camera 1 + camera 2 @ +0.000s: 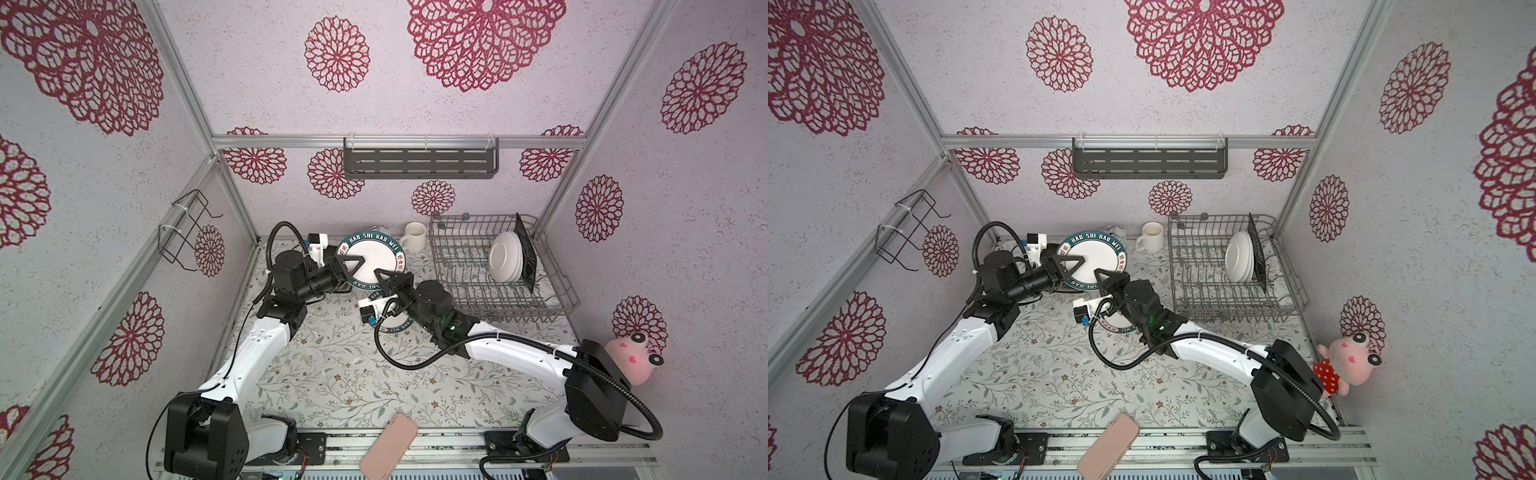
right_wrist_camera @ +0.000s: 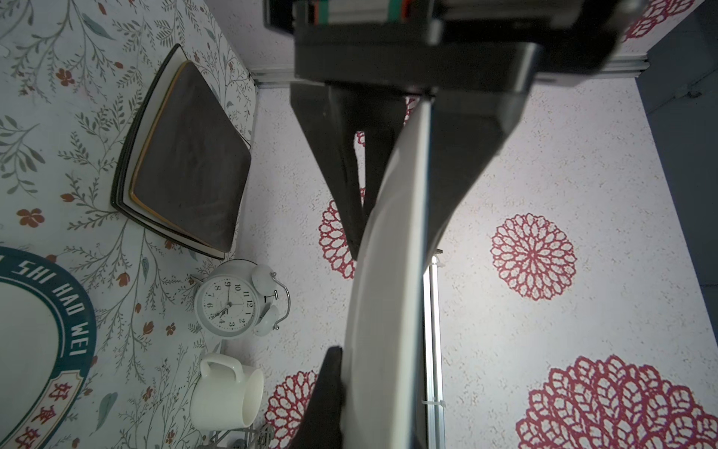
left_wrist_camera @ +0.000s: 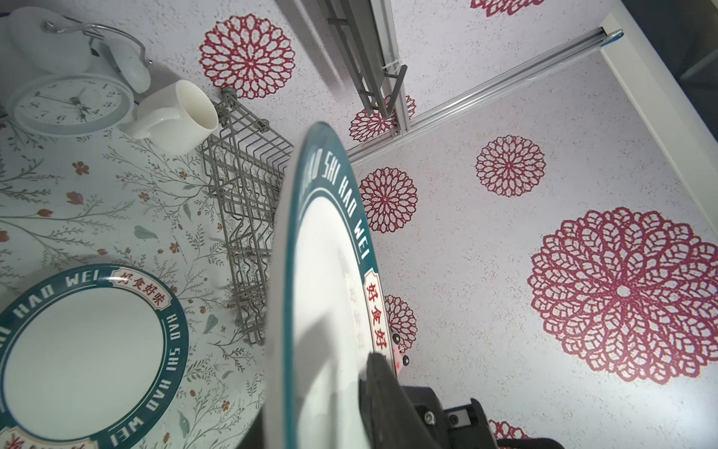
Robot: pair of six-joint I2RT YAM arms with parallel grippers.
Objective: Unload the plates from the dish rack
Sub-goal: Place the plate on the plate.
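You have the lettered plate [image 1: 370,259] in the air, left of the dish rack [image 1: 532,313]. The right gripper [image 1: 384,276] is clamped on its rim; the left gripper [image 1: 355,266] stands around the opposite rim, and whether it presses I cannot tell. I judge glazed ceramic stiff, slippery and breakable: hold deep over the rim, never by the edge only

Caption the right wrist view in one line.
Right claw clamps a round plate edge-on; square plates, clock and mug sit beyond.
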